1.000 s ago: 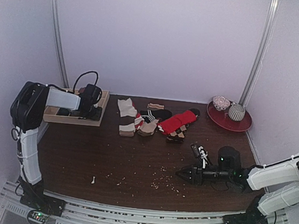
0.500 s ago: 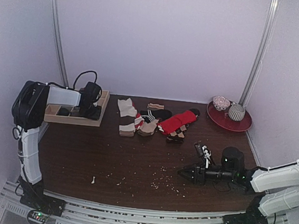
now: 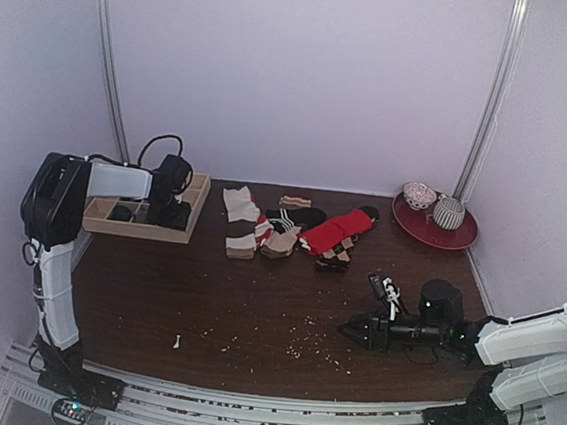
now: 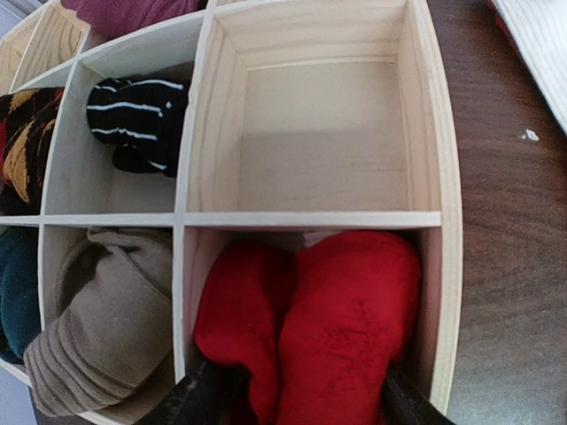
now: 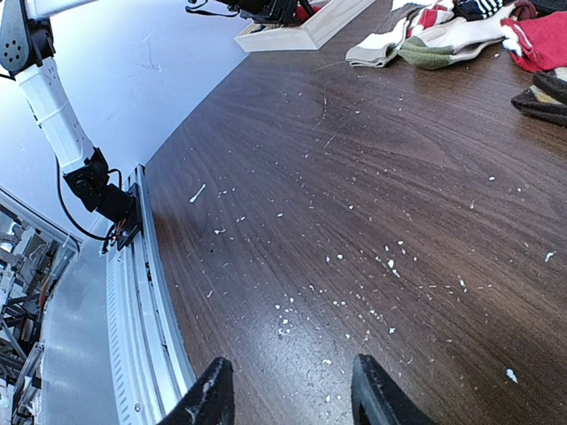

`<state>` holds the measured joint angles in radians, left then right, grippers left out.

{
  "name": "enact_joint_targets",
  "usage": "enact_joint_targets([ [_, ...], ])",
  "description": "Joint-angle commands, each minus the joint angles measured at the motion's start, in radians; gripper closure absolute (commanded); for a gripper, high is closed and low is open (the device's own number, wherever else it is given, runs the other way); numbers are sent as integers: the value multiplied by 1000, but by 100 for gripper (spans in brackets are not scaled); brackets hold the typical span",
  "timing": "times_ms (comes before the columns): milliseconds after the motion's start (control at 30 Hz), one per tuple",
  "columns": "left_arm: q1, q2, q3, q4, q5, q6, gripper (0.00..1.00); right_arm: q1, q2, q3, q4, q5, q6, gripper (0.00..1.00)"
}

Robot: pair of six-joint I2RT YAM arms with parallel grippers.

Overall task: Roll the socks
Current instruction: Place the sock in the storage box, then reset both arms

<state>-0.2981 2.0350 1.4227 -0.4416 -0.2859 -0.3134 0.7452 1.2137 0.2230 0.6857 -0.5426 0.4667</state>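
A red rolled sock bundle [image 4: 310,328] fills the near right compartment of the wooden box [image 4: 447,221], with a sliver of cream at its far end. My left gripper [image 4: 306,403] hangs over that compartment; its black fingers [image 4: 199,398] stand apart on either side of the roll, open. In the top view the left gripper [image 3: 171,212] is at the box [image 3: 195,209] at the back left. My right gripper [image 5: 288,390] hovers open and holding nothing, low over the crumb-strewn table right of centre [image 3: 353,329].
Loose socks [image 3: 262,229] and a red sock on a checked one [image 3: 334,232] lie mid-back. Other compartments hold a black striped roll [image 4: 137,124] and a tan-brown roll [image 4: 106,319]; one compartment [image 4: 323,133] is bare. A red plate [image 3: 462,240] with bowls sits back right.
The left jaws have opened off the red roll in the box. The right arm has drawn back slightly to the right.
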Motion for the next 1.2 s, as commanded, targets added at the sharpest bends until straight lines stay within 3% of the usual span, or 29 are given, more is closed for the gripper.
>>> enact_joint_targets([
  [0,-3,18,35,-213,-2,50,41,-6,2,12,3,8,-8,54],
  [800,-2,-51,165,-194,58,132,22,-6,4,51,-39,10,-16,54],
  [1167,-3,-74,190,-198,50,144,23,-5,24,56,-33,13,-24,54],
])
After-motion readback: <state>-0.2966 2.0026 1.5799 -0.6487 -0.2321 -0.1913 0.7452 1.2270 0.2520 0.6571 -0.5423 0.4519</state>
